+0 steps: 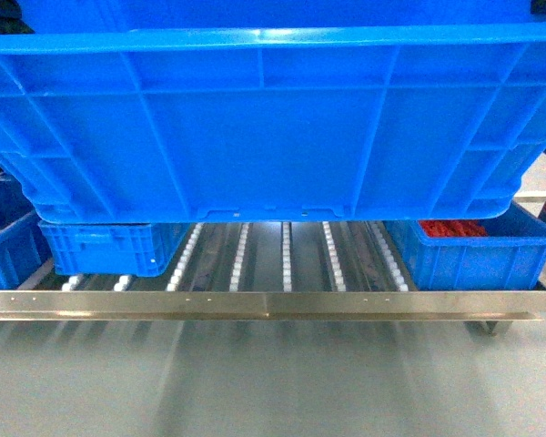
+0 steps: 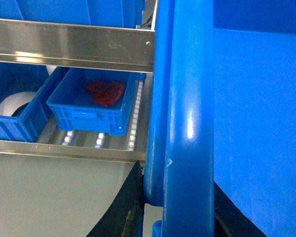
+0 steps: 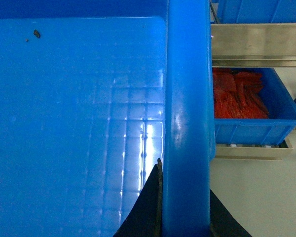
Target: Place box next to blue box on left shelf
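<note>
Both grippers clamped the box [image 1: 273,127] by its thick rim: left gripper [image 2: 175,207], right gripper [image 3: 183,212]. Ribbed bright-blue crate hung above the left shelf [image 1: 255,303]. Bare roller lanes lay between small blue box [image 1: 109,248] and bin of red parts [image 1: 473,250].

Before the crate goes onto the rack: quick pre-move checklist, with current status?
1. Left grip: fingers straddle the crate rim. Ok.
2. Right grip: fingers straddle the opposite rim. Ok.
3. Crate level: top rim reads about horizontal in the head view. Ok.
4. Landing spot: bare roller lanes between the small blue box and the box of red parts. Ok.
5. Gap width versus crate: the crate looks wider than the gap. Not ok.
6. Clearance under the upper rail: cannot tell.
</note>
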`<state>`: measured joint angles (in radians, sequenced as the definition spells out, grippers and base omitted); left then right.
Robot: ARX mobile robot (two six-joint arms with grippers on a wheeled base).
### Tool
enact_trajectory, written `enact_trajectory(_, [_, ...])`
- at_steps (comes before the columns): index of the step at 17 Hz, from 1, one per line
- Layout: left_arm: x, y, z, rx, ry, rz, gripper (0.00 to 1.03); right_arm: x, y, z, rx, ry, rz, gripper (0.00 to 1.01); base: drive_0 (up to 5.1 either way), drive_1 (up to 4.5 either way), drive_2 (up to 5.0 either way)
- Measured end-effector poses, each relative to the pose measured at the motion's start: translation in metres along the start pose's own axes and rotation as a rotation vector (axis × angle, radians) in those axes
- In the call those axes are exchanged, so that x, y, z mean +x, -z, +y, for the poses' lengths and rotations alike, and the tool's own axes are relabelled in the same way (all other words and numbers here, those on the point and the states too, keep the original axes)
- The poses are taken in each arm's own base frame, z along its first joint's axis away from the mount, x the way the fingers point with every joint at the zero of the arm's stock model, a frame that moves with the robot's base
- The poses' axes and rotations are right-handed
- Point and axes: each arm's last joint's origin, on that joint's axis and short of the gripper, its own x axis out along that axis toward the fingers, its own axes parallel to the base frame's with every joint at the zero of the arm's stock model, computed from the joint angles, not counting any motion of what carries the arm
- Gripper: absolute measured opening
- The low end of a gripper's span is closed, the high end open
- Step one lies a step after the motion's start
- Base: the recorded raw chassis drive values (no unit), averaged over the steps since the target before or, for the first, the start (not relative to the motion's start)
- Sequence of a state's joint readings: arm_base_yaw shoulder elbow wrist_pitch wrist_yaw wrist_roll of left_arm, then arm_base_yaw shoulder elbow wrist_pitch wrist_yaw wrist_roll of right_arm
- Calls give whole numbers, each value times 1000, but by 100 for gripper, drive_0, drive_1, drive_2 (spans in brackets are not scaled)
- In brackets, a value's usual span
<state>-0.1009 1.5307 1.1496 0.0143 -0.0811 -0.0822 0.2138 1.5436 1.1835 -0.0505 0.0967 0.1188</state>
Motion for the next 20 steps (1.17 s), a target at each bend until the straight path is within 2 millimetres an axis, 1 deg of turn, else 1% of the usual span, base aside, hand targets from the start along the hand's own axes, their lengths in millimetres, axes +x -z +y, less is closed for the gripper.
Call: enact_trajectory(20, [0, 0, 0, 0, 1, -1, 19, 0, 0, 0, 0, 0, -2, 8, 0, 0, 0])
